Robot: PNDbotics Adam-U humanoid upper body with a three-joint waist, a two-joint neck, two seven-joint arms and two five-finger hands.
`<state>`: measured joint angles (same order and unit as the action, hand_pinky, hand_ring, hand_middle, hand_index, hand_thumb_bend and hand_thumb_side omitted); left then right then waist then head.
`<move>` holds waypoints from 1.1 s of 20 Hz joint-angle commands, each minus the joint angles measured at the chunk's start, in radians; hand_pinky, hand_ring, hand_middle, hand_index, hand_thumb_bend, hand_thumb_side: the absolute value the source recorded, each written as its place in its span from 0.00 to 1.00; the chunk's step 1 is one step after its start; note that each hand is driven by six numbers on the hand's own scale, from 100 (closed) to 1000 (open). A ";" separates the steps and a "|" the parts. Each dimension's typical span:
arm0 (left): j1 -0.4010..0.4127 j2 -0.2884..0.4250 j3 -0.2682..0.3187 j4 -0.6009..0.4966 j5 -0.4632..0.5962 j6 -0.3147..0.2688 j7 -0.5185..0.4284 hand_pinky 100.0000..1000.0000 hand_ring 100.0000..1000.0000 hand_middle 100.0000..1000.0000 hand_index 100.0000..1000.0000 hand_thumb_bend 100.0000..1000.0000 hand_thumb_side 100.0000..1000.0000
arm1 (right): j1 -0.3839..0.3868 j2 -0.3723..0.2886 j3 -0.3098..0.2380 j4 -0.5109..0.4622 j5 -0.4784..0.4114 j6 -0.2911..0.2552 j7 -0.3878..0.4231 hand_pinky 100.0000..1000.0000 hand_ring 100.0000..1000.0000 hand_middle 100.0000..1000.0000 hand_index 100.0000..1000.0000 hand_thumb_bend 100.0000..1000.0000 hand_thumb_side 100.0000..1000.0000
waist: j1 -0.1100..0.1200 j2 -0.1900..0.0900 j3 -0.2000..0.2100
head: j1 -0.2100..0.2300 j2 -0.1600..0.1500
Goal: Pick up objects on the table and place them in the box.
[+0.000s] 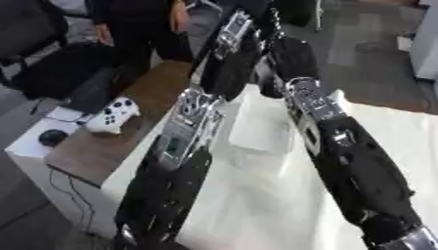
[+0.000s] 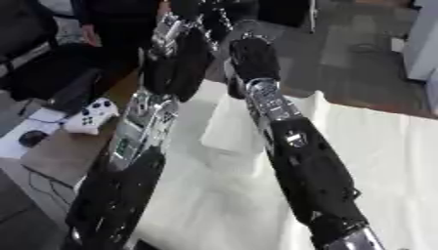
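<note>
Forearms (image 1: 359, 171) near; hands blurred.

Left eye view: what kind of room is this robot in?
Probably an office or lab: a white game controller lies on a brown desk beside a white-covered table, with a dark chair behind.

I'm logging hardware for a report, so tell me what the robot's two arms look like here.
Both arms are bulky, with glossy black shells and silver metal joint sections. The left arm has a silver forearm segment with a small green patch on it. The right arm has a silver joint section above a long black shell. The hands cannot be made out clearly.
</note>
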<state>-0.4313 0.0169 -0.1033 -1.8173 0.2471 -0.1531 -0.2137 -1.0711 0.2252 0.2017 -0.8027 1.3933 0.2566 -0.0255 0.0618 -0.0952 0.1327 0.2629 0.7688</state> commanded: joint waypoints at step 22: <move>-0.013 -0.004 -0.005 -0.017 0.001 0.004 0.002 0.99 0.78 0.84 0.95 0.01 0.82 | -0.017 0.033 0.056 -0.034 -0.036 0.022 0.057 0.00 0.00 0.00 0.00 0.36 0.02 | 0.000 -0.012 0.005 | -0.015 0.001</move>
<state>-0.4313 0.0165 -0.1049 -1.8190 0.2473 -0.1506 -0.2129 -1.0710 0.2478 0.2541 -0.8189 1.3641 0.2818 0.0262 0.0597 -0.0971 0.1370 0.2577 0.7729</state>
